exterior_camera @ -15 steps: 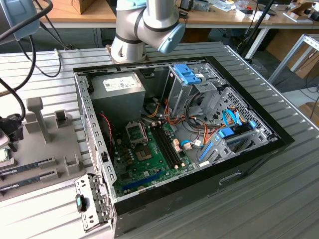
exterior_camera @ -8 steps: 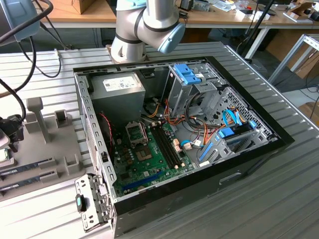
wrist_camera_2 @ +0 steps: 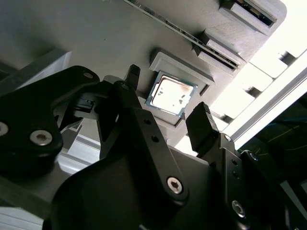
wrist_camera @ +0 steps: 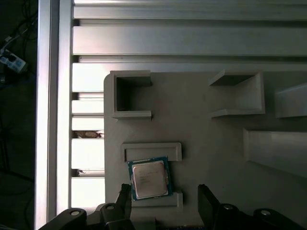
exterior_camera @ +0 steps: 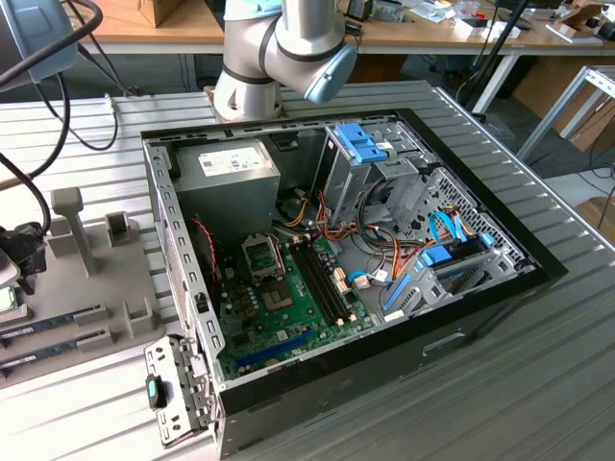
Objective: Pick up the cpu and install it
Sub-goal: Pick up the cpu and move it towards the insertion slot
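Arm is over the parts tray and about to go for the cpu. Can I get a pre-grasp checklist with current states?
1. The gripper is open and holding nothing: ok.
2. The cpu lies flat in its holder, metal lid up: ok.
3. The cpu is between the fingers: ok in both wrist views, though in the first wrist view it sits closer to one finger.
4. Fingertips are clear of the holder's bars: cannot tell.
5. The socket on the motherboard looks empty in the exterior view: ok.
6. Socket latch is open: cannot tell.
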Motion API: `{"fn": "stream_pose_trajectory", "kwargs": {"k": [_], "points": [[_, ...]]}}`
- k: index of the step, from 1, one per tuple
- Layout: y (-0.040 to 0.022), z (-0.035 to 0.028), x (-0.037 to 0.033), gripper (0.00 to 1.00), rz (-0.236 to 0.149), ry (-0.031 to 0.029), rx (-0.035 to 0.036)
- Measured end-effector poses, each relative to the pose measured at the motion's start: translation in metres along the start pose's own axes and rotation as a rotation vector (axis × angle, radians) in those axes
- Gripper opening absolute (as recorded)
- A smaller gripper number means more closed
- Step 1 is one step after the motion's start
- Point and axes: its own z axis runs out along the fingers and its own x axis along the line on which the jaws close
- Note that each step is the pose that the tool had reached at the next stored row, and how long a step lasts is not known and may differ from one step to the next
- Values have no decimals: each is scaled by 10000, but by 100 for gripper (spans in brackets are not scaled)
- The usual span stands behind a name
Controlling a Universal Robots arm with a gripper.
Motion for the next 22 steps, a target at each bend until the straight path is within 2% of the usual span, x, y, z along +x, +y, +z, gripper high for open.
{"fn": "stream_pose_trajectory", "kwargs": {"k": [22], "points": [[-2,56,2,66,-23,2,5]]}}
